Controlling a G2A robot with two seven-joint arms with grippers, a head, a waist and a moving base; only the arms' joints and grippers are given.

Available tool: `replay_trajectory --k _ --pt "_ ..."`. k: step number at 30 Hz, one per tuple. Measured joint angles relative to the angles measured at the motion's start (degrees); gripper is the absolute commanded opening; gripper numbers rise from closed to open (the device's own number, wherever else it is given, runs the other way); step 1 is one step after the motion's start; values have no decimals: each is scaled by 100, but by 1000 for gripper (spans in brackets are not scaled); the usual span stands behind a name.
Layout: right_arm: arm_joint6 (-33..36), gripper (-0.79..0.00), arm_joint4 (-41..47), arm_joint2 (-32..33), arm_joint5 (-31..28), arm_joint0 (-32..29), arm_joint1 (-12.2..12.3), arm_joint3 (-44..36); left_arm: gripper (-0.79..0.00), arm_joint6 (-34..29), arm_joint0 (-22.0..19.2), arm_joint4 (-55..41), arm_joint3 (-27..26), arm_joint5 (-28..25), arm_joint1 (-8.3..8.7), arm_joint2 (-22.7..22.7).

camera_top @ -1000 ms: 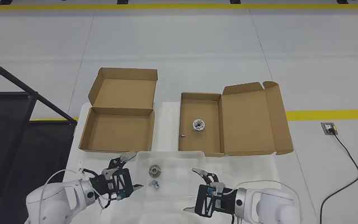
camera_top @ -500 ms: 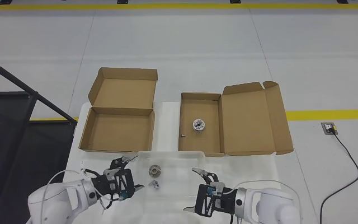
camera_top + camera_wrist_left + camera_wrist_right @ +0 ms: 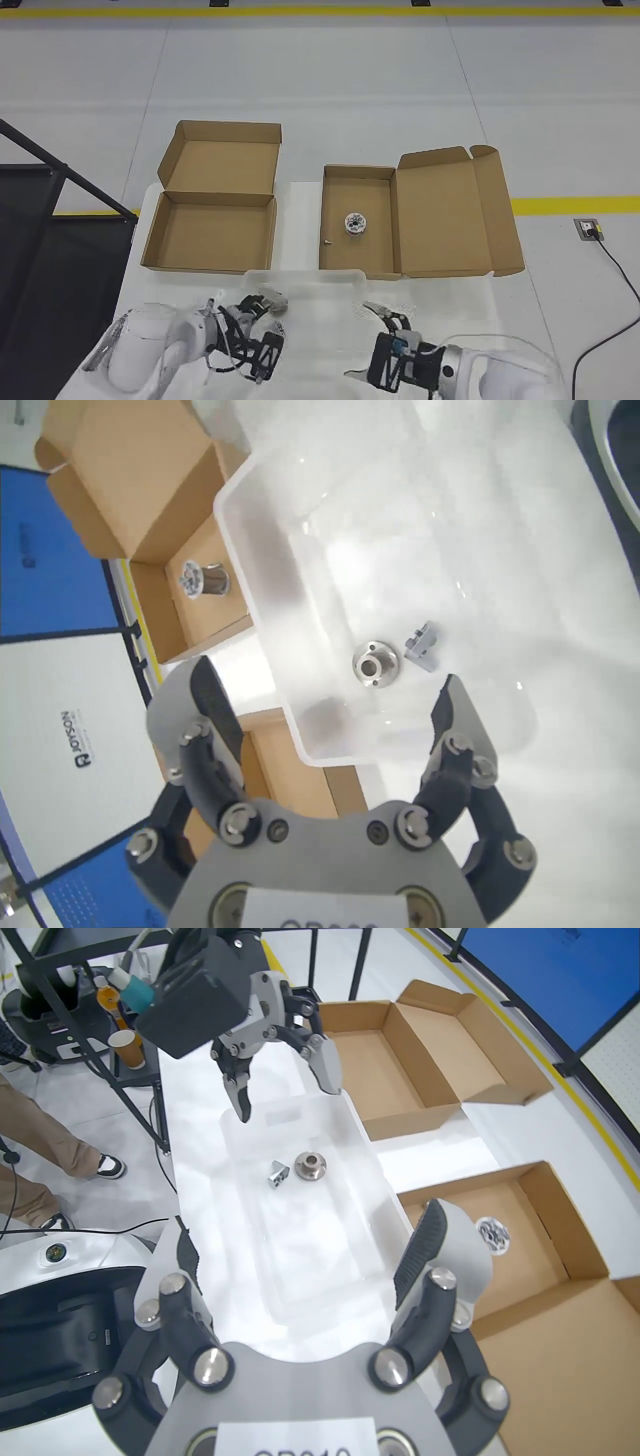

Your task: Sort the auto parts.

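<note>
A metal flange (image 3: 375, 663) (image 3: 309, 1165) and a small grey bracket (image 3: 422, 640) (image 3: 277, 1174) lie side by side in a clear plastic tray (image 3: 235, 550) (image 3: 350, 1138) (image 3: 320, 285). My left gripper (image 3: 266, 328) (image 3: 325, 682) (image 3: 288, 1100) hangs open well above the two parts, touching neither. My right gripper (image 3: 368, 342) (image 3: 307, 1228) is open and holds nothing, over the tray's other end. A round toothed part (image 3: 354, 222) (image 3: 192, 579) (image 3: 492, 1233) sits in the right cardboard box (image 3: 340, 255) (image 3: 550, 1208). Nothing lies in the left box (image 3: 210, 235) (image 3: 415, 1058).
Both boxes stand behind the tray with lids folded open. A black frame (image 3: 40, 170) stands left of the table. Beyond the table's end is a cart with bottles and a paper cup (image 3: 131, 1045), and a person's legs (image 3: 50, 1148).
My left gripper has swung right and turned, now over the tray and covering the flange and bracket in the top view. The right gripper has drifted slightly right and nearer.
</note>
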Motion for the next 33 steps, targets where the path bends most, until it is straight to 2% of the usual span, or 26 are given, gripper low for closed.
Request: replay_trajectory --k 4,9,19,25,29,33 --pt "-87 0 71 388 252 -391 59 -143 0 548 -525 765 323 0 157 737" --pt "-146 0 169 593 432 -616 99 -226 0 917 -1106 1093 691 0 204 1505" --pt "-144 0 167 589 428 -610 98 -224 0 863 -1116 1097 727 41 204 1536" --pt "-144 0 167 589 428 -610 98 -224 0 108 -976 780 700 271 191 1341" --pt "-144 0 167 589 428 -610 98 -224 0 93 -1155 929 749 236 165 1648" --pt "-144 0 167 589 428 -610 98 -224 0 208 -1474 1183 1056 365 106 2104"
